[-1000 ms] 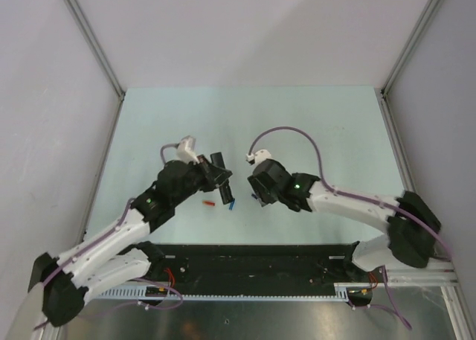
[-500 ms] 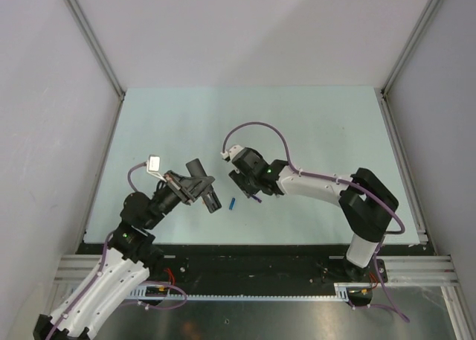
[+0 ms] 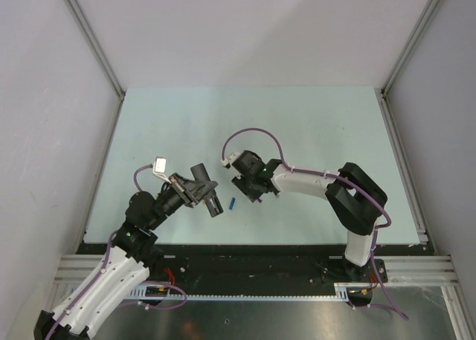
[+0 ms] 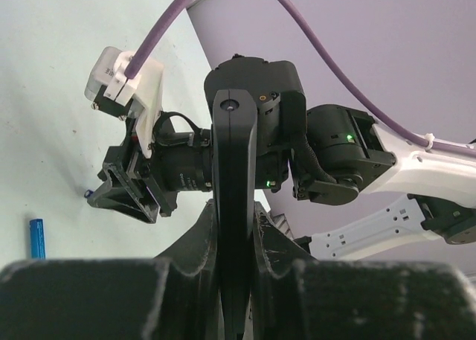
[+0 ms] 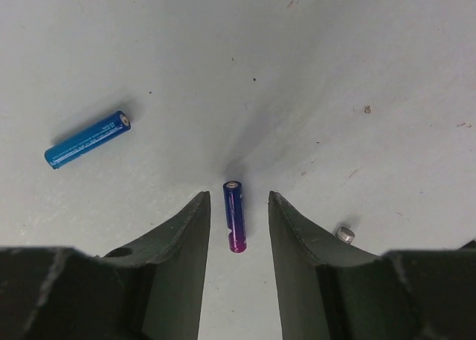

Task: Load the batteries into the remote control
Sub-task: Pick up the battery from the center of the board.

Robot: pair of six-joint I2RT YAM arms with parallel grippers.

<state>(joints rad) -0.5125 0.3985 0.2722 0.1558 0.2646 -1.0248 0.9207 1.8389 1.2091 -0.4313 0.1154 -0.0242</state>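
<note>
My left gripper (image 3: pixel 208 195) is shut on the remote control (image 4: pixel 234 176), a slim black bar held edge-on between the fingers (image 4: pixel 197 239) and raised off the table. My right gripper (image 5: pixel 235 221) is open and low over the table. One dark blue battery (image 5: pixel 235 215) lies between its fingers (image 5: pixel 186 243), touching neither. A lighter blue battery (image 5: pixel 87 139) lies to the left of it. This one also shows in the top view (image 3: pixel 232 204) and in the left wrist view (image 4: pixel 36 238), between the two grippers.
A small silvery round piece (image 5: pixel 343 233) lies on the table just right of my right fingers. The pale green table (image 3: pixel 245 117) is walled by grey panels. A black rail (image 3: pixel 253 262) runs along the near edge.
My left gripper has drawn back toward the near left with the remote. My right gripper has swung left and come down around the dark blue battery.
</note>
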